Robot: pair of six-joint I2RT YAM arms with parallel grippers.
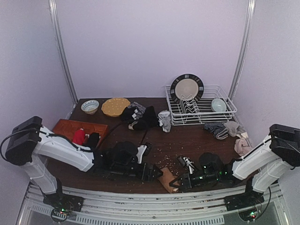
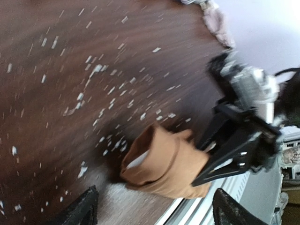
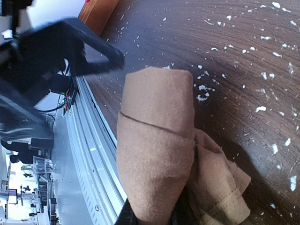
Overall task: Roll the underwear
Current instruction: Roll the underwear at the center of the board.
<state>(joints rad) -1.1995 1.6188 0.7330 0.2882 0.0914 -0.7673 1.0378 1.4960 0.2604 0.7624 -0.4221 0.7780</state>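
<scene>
Pale walls close in a dark wooden tabletop (image 1: 187,140) speckled with white crumbs. From above, a wire dish rack (image 1: 225,115) holding a plate (image 1: 186,88) stands back right, a yellow dish (image 1: 115,107) and a heap of black garments (image 1: 140,117) sit further left, and a wooden tray (image 1: 70,127) lies on my left. The tan underwear (image 1: 167,183) lies at the near edge, between my left end effector (image 1: 157,173) and my right end effector (image 1: 177,181). My left wrist camera shows my left fingers (image 2: 82,211) spread wide and empty, the tan roll just ahead, with my right end effector's black frame against its far side. My right wrist camera shows the half-rolled tan cloth pinched at one end between my right fingers, a loose flap beside it, and my left end effector close beyond.
</scene>
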